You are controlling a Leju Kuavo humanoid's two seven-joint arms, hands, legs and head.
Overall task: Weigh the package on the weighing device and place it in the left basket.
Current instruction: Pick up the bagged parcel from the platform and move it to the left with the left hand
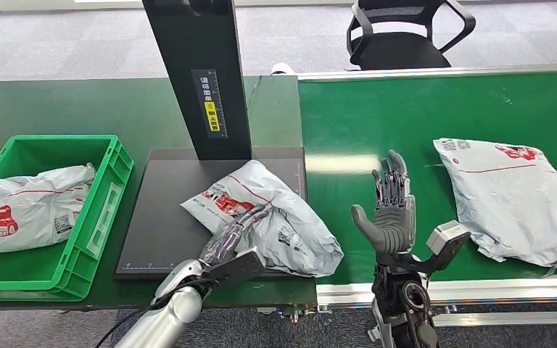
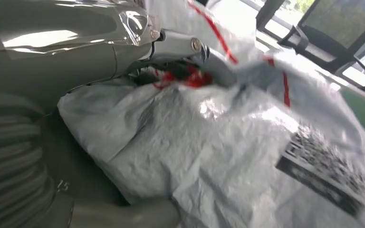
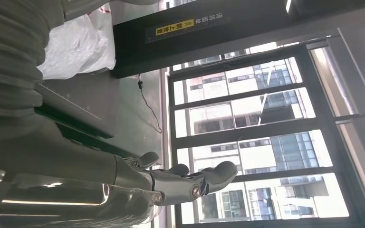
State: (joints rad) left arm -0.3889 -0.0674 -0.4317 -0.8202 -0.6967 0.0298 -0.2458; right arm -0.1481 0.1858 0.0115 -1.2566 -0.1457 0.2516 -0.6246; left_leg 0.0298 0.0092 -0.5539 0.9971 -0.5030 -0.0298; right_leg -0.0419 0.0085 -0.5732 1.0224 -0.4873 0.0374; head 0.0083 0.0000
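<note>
Left hand (image 1: 233, 233) around package (image 1: 275, 210) on the scale (image 1: 167, 217).

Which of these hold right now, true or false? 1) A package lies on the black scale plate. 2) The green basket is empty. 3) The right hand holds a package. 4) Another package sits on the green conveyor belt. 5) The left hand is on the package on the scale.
1) True: the crumpled white plastic mailer package lies on the flat black weighing plate.
2) False: the green plastic basket already holds a white mailer bag.
3) False: the right hand is raised above the belt, fingers apart, holding nothing.
4) True: a second white mailer lies on the green conveyor belt.
5) True: the left hand grips that package.
</note>
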